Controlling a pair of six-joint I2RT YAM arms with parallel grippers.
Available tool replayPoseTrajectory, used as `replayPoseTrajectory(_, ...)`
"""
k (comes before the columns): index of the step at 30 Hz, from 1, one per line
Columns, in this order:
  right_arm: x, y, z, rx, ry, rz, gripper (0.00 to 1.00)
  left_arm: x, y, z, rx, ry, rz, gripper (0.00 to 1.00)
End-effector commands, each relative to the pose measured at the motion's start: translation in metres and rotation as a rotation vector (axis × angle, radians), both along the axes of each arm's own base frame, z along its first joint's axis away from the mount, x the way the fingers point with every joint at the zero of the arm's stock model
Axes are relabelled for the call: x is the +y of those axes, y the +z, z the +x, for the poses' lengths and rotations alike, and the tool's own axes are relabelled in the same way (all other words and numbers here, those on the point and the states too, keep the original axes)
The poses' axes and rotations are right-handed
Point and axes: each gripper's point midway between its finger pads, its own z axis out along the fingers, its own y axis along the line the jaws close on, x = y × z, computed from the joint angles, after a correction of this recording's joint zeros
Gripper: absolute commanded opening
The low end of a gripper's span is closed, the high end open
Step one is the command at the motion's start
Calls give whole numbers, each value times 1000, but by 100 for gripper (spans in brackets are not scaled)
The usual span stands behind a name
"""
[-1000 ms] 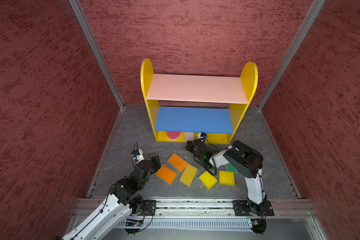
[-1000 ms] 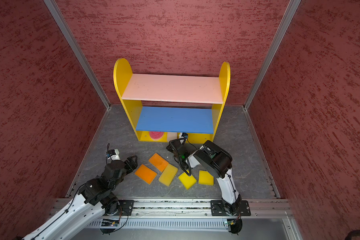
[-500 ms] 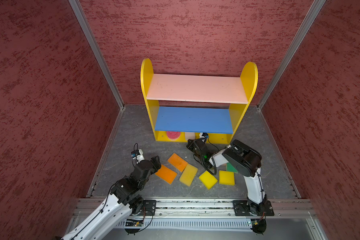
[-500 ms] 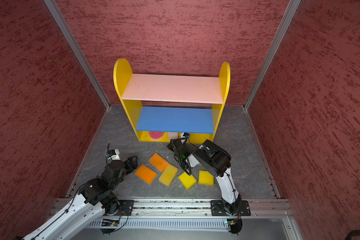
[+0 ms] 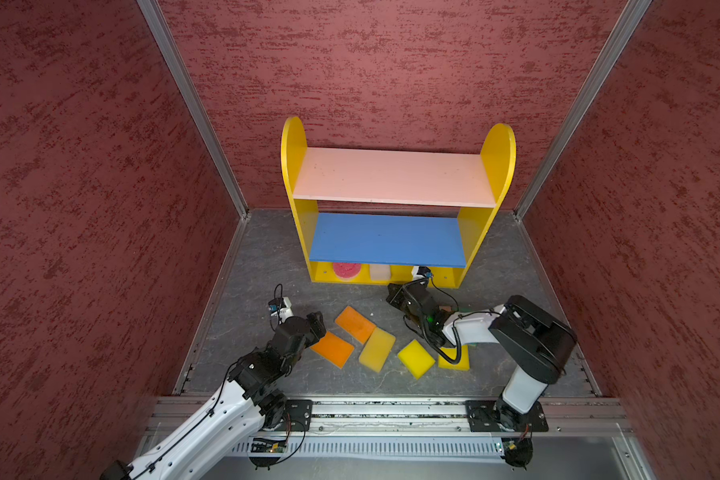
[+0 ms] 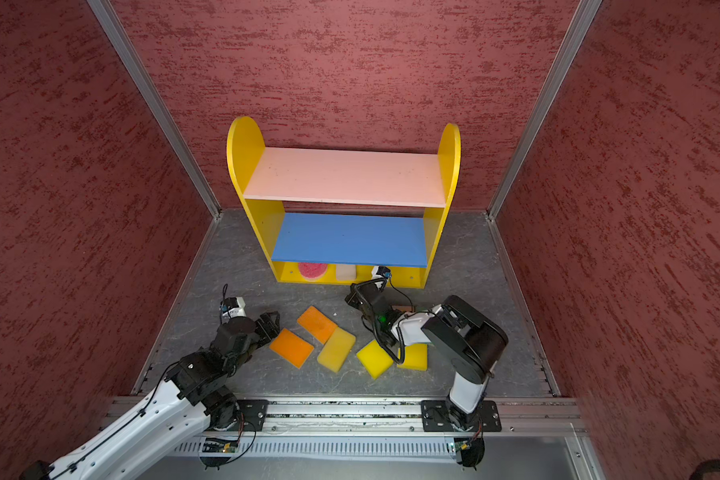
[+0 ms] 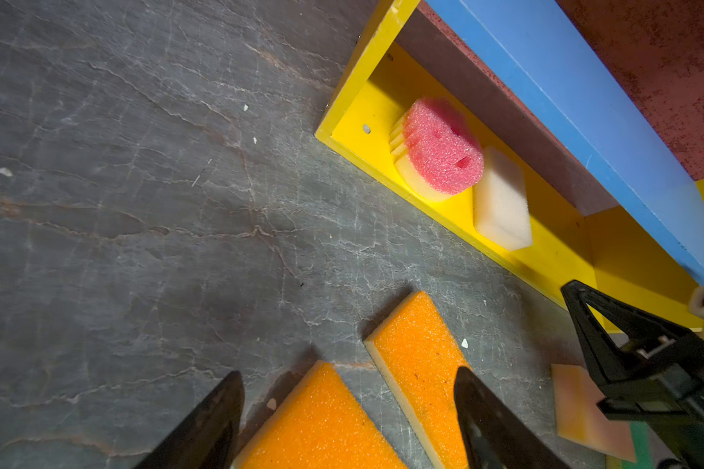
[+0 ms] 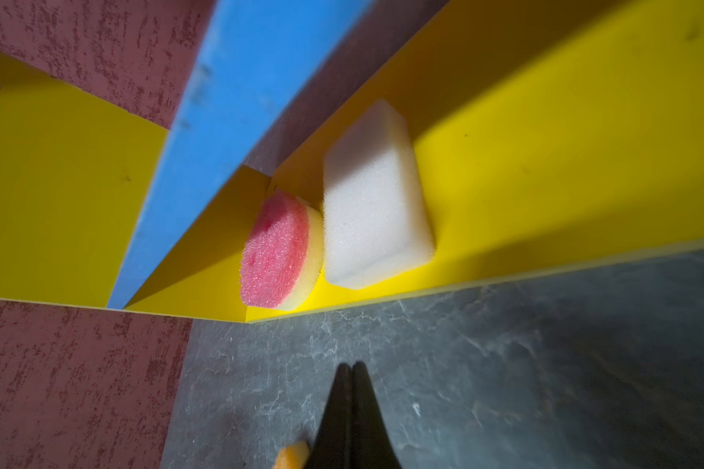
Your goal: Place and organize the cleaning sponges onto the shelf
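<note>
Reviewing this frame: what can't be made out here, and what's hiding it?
- Green sponge: only a strip in the left wrist view, behind the right gripper; right arm nearly covers it in both top views.
- Peach sponge: one end behind that gripper, same view.
- Shelf, bottom tier: blue board hides its rear in both top views; pink sponge and white sponge show front edges only.

Left arm's (image 5: 208, 419) jaws gape; right arm's (image 5: 470, 328) closed.
</note>
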Motion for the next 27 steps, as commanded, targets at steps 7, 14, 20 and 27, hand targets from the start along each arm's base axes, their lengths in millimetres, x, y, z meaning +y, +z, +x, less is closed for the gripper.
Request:
replayPoseTrajectory(7,-17,-24,-14,95,21,-165,9,-15,11,15,-44,-46,-14,80)
replayPoseTrajectory(14,2,-12,21,6,9,-16,17,-13,13,12,-42,-44,-23,80)
replayPoseTrajectory(20,9,2,45,-83,-1,-24,23,-9,12,9,-37,-38,-16,81)
replayPoseTrajectory(27,-4,3,59,-127,-73,-48,27,-9,7,10,-27,-37,-24,81)
